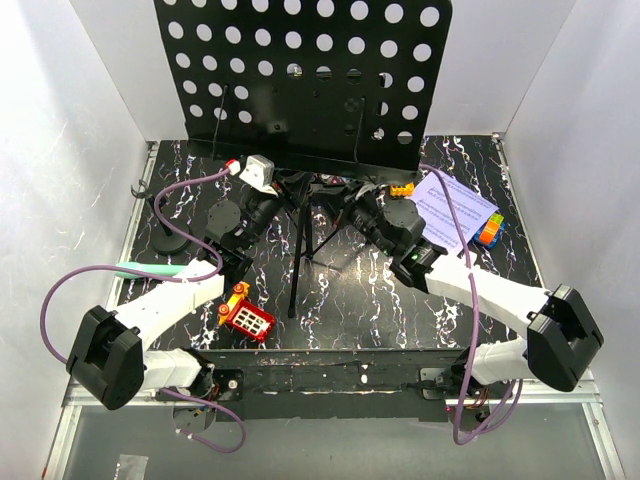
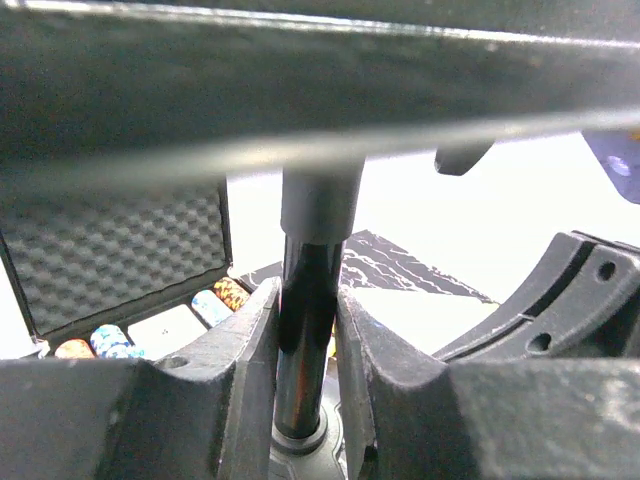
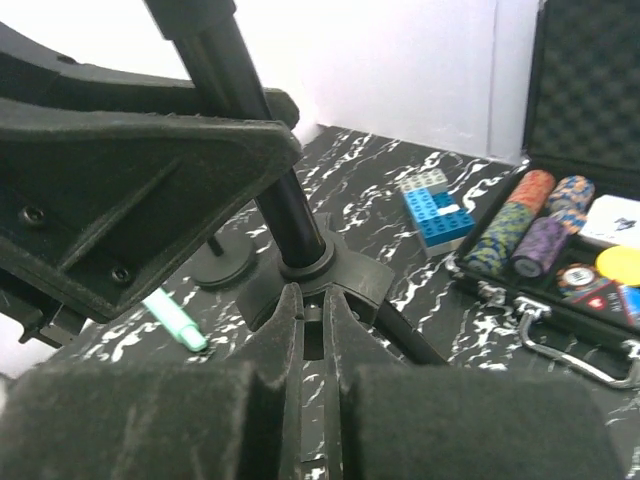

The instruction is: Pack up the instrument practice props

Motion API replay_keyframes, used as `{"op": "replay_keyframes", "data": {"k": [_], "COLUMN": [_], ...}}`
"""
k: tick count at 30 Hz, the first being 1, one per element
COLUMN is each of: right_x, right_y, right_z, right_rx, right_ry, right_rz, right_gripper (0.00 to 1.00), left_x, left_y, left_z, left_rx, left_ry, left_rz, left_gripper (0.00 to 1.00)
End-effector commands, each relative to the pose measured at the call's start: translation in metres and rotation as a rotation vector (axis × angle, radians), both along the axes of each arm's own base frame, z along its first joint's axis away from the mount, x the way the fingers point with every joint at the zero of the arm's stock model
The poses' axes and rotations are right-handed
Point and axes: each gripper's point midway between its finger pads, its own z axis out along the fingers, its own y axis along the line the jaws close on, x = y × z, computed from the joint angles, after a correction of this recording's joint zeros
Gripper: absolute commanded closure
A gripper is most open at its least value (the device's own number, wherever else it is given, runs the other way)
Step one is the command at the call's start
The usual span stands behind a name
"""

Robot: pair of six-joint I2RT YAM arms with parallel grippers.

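Observation:
The tall black music stand (image 1: 300, 80) stands at the table's back middle, its hole-punched desk upright and its tripod legs (image 1: 300, 250) spread. My left gripper (image 1: 272, 203) is shut on the stand's pole (image 2: 305, 330); both fingers (image 2: 250, 350) press against it. My right gripper (image 1: 362, 207) is at the tripod hub (image 3: 320, 265), its fingers shut. White sheet-music pages (image 1: 455, 210) lie at the right. The mint-green microphone (image 1: 150, 268) lies at the left, next to the round-based mic stand (image 1: 170, 240).
A red-and-yellow toy (image 1: 245, 315) lies near the front left. A small colourful toy (image 1: 490, 230) sits by the pages. An open foam-lined case (image 3: 560, 250) of poker chips and a blue block (image 3: 438, 210) lie behind the stand. White walls enclose three sides.

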Motion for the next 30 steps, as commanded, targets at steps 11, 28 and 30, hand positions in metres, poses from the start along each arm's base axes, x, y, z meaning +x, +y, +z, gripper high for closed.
{"op": "replay_keyframes", "data": {"k": [11, 28, 30], "right_x": [-0.03, -0.042, -0.041], "right_y": [0.003, -0.027, -0.028], "right_z": [-0.064, -0.024, -0.015], "right_rx": [-0.442, 0.199, 0.303], "right_ry": [-0.233, 0.398, 0.488], "right_rz": [-0.044, 0.034, 0.09], "right_gripper": [0.7, 0.21, 0.19], "left_x": [-0.007, -0.004, -0.006], "left_y": [-0.019, -0.02, -0.022], "left_z": [-0.028, -0.028, -0.027], "left_rx": [0.032, 0.021, 0.022], "left_ry": [0.098, 0.101, 0.098], "left_rz": [-0.078, -0.072, -0.077], "left_gripper": [1.0, 1.0, 1.0]}}
